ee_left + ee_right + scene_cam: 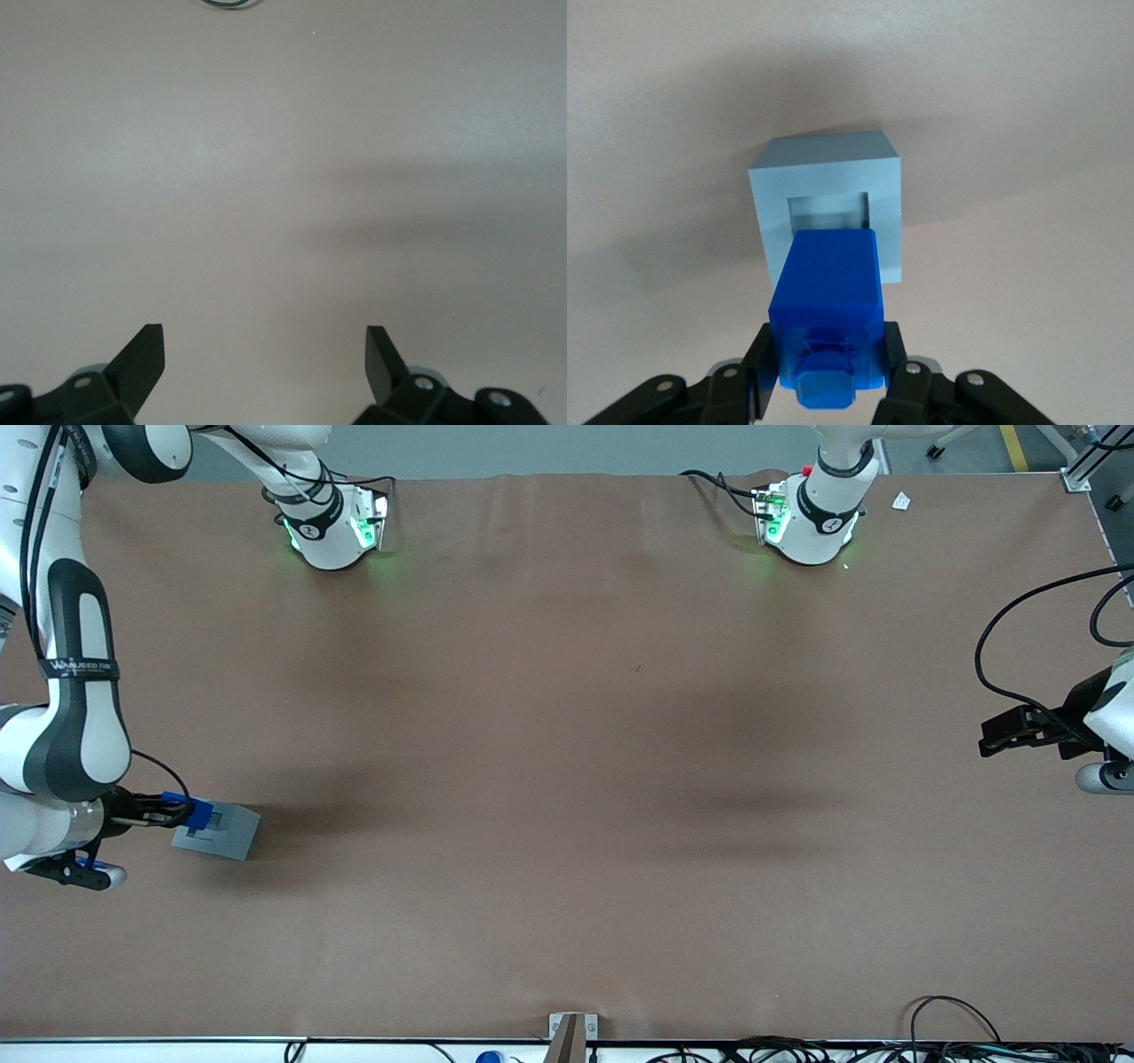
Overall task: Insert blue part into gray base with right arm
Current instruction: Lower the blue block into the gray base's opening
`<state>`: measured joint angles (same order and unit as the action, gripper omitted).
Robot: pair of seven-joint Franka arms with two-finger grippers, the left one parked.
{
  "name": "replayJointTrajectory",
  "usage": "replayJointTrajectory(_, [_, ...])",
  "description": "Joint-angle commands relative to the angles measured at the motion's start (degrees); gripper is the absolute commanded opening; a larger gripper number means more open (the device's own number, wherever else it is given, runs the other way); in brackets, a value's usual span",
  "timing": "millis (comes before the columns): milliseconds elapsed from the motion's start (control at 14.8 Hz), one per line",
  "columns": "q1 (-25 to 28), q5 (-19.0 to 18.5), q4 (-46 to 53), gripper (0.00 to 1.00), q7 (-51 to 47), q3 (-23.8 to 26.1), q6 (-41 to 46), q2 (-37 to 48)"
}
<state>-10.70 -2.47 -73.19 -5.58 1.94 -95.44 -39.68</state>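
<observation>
Gripper (829,372), black and two-fingered, is clamping the bright-blue plastic block (827,297) just above the light-gray boxy base's (828,199) square socket (829,211); slight misalignment risks jamming on the rim.

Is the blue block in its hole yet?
Not yet. Picking up is done: the gripper is shut on the blue part, holding it just above the gray base. Its socket looks still open, so pushing it in is left.
</observation>
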Motion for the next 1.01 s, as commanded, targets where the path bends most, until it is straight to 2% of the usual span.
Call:
replayJointTrajectory(0, [-0.5, 0.8, 1.0, 0.0, 0.7, 0.7, -0.9, -1.4])
replayJointTrajectory(876, [-1.0, 0.8, 1.1, 0.0, 4.2, 0.7, -4.7, -3.5])
replayJointTrajectory(944, [-1.1, 0.8, 1.1, 0.04, 4.1, 0.7, -4.7, -3.5])
